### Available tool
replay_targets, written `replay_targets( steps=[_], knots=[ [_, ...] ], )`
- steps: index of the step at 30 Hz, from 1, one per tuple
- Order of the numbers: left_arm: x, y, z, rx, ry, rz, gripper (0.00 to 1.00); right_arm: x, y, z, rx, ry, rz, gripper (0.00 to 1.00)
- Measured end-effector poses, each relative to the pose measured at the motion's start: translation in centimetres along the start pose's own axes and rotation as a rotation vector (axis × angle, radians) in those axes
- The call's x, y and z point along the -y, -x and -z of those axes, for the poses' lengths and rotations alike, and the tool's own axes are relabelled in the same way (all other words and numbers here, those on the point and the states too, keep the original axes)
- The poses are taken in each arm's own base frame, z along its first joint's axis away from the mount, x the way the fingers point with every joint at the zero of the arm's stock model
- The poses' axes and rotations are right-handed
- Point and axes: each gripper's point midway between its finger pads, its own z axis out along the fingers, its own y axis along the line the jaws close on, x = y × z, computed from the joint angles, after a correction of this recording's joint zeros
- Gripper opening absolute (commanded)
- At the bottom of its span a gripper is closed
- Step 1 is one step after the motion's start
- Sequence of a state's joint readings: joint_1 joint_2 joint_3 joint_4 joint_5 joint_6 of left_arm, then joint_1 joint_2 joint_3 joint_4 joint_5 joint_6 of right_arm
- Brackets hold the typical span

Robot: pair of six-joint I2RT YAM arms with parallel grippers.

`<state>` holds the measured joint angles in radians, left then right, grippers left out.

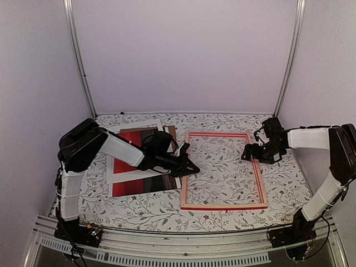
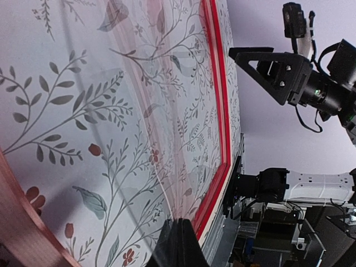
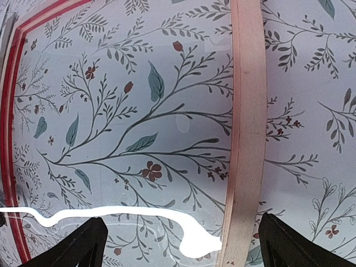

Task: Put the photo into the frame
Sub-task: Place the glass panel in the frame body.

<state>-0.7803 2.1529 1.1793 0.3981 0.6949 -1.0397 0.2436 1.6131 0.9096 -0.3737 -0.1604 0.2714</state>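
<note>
There is one red frame [image 1: 222, 207], one photo [image 1: 127, 151], one white mat [image 1: 142, 123], one brown board [image 1: 172, 132], one flowery table [image 1: 144, 208], and two robot arms, the left arm [image 1: 119, 147] and the right arm [image 1: 308, 137].

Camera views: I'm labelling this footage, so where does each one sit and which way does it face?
Top external: above and behind, looking down; left arm, right arm, the frame and the photo show.
Left wrist: low on the left arm, looking across the frame toward the right arm; its shut left pincer shows.
Right wrist: looking down on the frame's side bar; its open right pincer shows.
Shared: top and left wrist both show the frame and right arm.
</note>
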Motion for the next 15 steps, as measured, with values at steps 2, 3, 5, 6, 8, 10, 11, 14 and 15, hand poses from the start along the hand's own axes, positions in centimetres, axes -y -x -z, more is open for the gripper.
replay_targets(
  steps=[2,3,5,6,8,10,11,14,15],
  knots=[
    [0.0,0.0,0.0,0.0,0.0,0.0,0.02,0.0,0.3,0.4,0.016,-0.007,-0.007,0.99],
    [0.0,0.0,0.0,-0.001,-0.001,0.0,0.04,0.1,0.5,0.6,0.024,-0.011,-0.011,0.99],
    [0.1,0.0,0.0,-0.002,-0.003,0.0,0.08,0.1,1.2,1.0,0.047,-0.021,-0.02,0.99],
    [0.1,0.0,0.0,-0.003,-0.004,-0.002,0.09,0.1,1.5,1.2,0.056,-0.023,-0.024,0.99],
    [0.2,-0.1,0.0,-0.005,-0.011,-0.006,0.14,0.4,2.1,1.6,0.075,-0.03,-0.032,0.99],
    [0.5,-0.1,0.0,-0.009,-0.02,-0.01,0.18,0.7,2.6,2.1,0.093,-0.036,-0.043,0.99],
    [0.6,-0.1,0.0,-0.01,-0.028,-0.012,0.2,1.0,2.8,2.3,0.1,-0.04,-0.049,0.99],
    [1.1,-0.1,0.0,-0.014,-0.048,-0.019,0.23,2.0,3.5,3.3,0.126,-0.058,-0.07,0.99],
    [1.2,0.0,0.0,-0.014,-0.053,-0.021,0.23,2.2,3.6,3.6,0.135,-0.064,-0.075,0.99]
  ],
)
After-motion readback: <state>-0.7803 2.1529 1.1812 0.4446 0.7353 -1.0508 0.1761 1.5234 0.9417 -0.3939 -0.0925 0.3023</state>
